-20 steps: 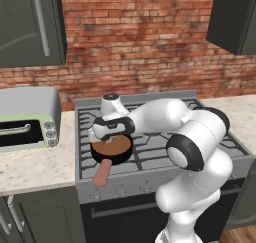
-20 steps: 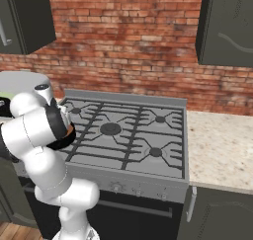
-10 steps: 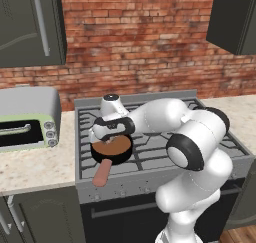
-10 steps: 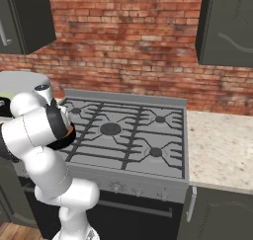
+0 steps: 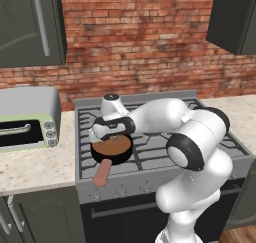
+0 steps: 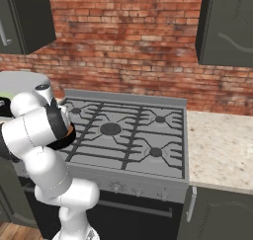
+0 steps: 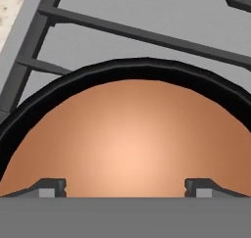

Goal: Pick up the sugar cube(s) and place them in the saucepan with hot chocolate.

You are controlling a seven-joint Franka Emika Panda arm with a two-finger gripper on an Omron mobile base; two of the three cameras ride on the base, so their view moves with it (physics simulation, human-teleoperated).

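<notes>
The saucepan (image 5: 123, 156) is a small black pan on the stove's front left burner, with its salmon-pink handle (image 5: 102, 172) pointing toward the stove's front edge. Brown hot chocolate (image 7: 127, 134) lies inside its black rim (image 7: 142, 65). My gripper (image 5: 106, 135) hangs straight over the pan, pointing down. In the hand view my gripper (image 7: 125, 188) is open, with its fingertips (image 7: 47, 186) far apart and nothing between them. The sugar cube is out of view.
The grey gas stove (image 6: 123, 135) with black grates spreads to the right of the pan. A toaster oven (image 5: 27, 119) stands on the speckled counter (image 5: 35, 167) to the left. A brick wall and dark cabinets are behind and above.
</notes>
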